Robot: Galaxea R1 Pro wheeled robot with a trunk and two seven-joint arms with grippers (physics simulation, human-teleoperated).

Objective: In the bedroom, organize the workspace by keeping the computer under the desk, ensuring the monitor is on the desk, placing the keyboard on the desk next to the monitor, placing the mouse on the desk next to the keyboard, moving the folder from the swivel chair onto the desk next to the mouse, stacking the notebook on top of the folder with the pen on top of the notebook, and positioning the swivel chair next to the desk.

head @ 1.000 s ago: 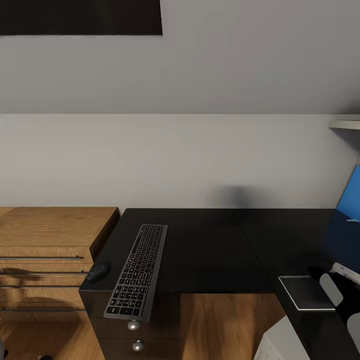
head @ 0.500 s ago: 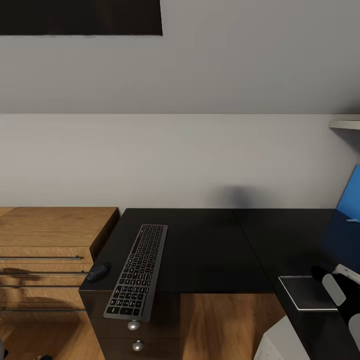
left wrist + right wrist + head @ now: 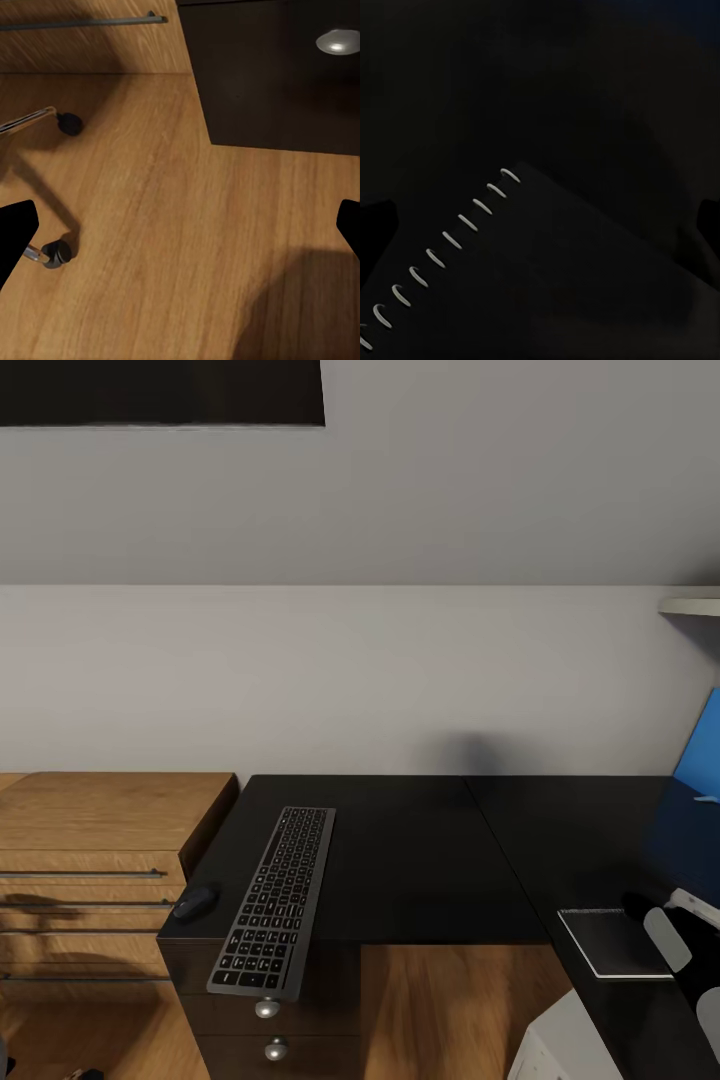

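Note:
The slim dark keyboard (image 3: 270, 900) lies slantwise on the left wing of the black desk (image 3: 420, 850), its near end overhanging the front edge. The small dark mouse (image 3: 195, 901) sits at the desk's left front corner, beside the keyboard. A grey spiral-bound notebook (image 3: 610, 943) lies on the right wing. My right gripper (image 3: 540, 225) hovers open just above the notebook (image 3: 555, 285), one grey finger (image 3: 665, 938) at its right edge. The light grey computer (image 3: 565, 1050) stands below the desk. My left gripper (image 3: 180, 232) hangs open over the floor near the swivel chair's casters (image 3: 56, 253).
A plain wooden dresser (image 3: 100, 830) adjoins the desk's left end. Black drawers with silver knobs (image 3: 266, 1009) sit under the keyboard, one knob (image 3: 337, 41) near my left gripper. A blue panel (image 3: 700, 760) and a white shelf (image 3: 690, 606) are at the right edge.
The right gripper's grey finger has edged slightly rightward over the notebook's edge. Keyboard, mouse and notebook have not moved.

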